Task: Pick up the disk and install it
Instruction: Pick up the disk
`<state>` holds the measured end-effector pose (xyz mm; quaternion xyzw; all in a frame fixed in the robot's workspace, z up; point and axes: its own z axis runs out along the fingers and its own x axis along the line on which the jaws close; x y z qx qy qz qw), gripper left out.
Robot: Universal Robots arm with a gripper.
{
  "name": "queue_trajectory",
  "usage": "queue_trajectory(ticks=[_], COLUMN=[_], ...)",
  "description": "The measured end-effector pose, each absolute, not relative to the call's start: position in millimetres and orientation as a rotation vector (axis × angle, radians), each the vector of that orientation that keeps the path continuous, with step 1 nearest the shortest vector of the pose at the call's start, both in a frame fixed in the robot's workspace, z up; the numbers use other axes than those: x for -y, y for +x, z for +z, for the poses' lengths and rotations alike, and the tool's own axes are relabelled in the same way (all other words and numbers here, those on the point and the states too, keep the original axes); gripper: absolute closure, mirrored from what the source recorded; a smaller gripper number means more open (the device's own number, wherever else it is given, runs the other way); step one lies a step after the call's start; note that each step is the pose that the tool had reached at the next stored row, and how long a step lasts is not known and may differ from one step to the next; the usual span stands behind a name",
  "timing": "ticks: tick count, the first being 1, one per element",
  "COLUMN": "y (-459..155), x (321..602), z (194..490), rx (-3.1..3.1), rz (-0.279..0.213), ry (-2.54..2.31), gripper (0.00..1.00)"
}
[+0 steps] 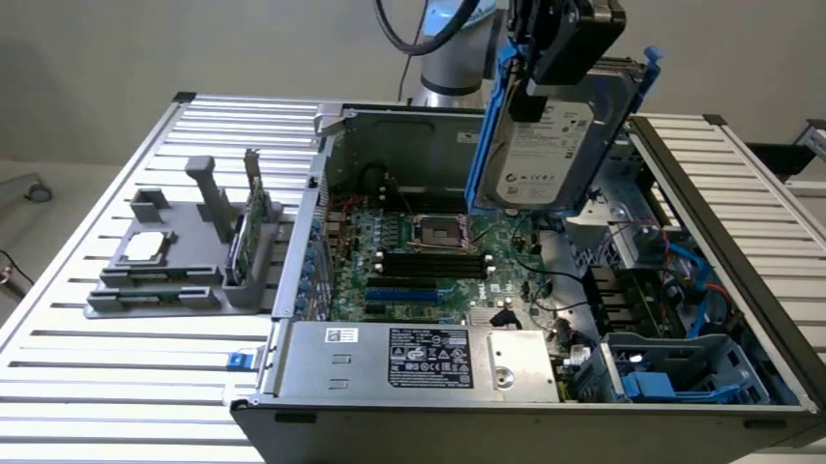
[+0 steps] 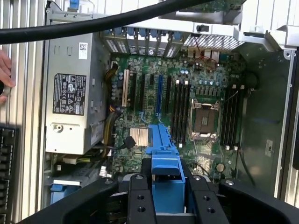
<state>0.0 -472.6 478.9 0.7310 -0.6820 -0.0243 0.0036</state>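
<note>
The disk (image 1: 552,145), a silver-grey drive with a white label in a blue carrier, hangs tilted on edge above the far right part of the open computer case (image 1: 516,290). My gripper (image 1: 564,53) is shut on its upper end. In the wrist view the blue carrier (image 2: 166,179) sits clamped between my two black fingers (image 2: 140,200), with the motherboard (image 2: 177,107) well below it. The blue drive cage (image 1: 684,372) lies in the case's near right corner, apart from the disk.
A grey power supply (image 1: 413,358) fills the case's near end. On the slatted table (image 1: 116,406), at the exterior view's left, a grey fixture (image 1: 181,261) holds a square silver chip (image 1: 149,245) and an upright card (image 1: 251,217). A hand (image 2: 4,70) rests beside the case. A black cable (image 2: 93,23) runs above.
</note>
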Motion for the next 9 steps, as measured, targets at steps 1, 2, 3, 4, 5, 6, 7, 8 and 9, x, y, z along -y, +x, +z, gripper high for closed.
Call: queue_trajectory(ticks=[1,2,3,4,5,6,7,8,9], y=[3,7,11,14,18,21,23,26,27], x=[475,477,479,481,484,486,489,491,495], z=[479,479,479,479,479,479,479,479,479], rx=[2.138,2.138,2.138,2.138,2.138,2.138,2.138,2.137,2.138], rz=[-0.076,-0.076,-0.076,-0.076,-0.076,-0.076,-0.076,-0.076,-0.076], ry=[2.291,2.291,2.291,2.291,2.291,2.291,2.291,2.291,2.291], gripper=[0.67,0.67,0.67,0.67,0.67,0.67,0.67,0.67,0.67])
